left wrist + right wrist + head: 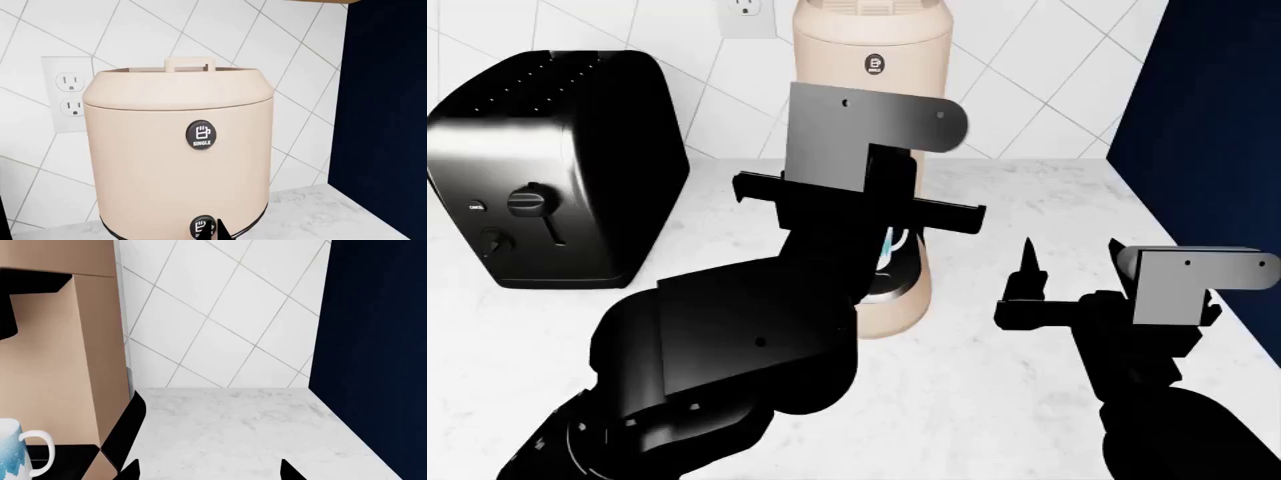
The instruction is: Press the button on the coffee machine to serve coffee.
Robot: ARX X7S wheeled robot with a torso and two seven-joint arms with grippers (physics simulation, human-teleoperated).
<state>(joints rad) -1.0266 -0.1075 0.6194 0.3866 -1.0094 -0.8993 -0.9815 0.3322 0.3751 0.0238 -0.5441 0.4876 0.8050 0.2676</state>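
The beige coffee machine (180, 165) fills the left wrist view, with a round black SINGLE button (201, 134) on its upper body and a second black button (202, 226) lower down. My left gripper (213, 232) is shut, and its fingertips lie right at the lower button. In the head view the machine (870, 50) stands at the back, and my left arm hides its middle. A white and blue mug (894, 250) sits under the spout. My right gripper (1070, 268) is open and empty to the right of the machine, over bare counter (233, 425).
A black toaster (554, 170) stands at the left of the marble counter (988, 190). A wall outlet (69, 92) is on the tiled wall behind the machine. A dark blue panel (1214, 120) bounds the counter on the right.
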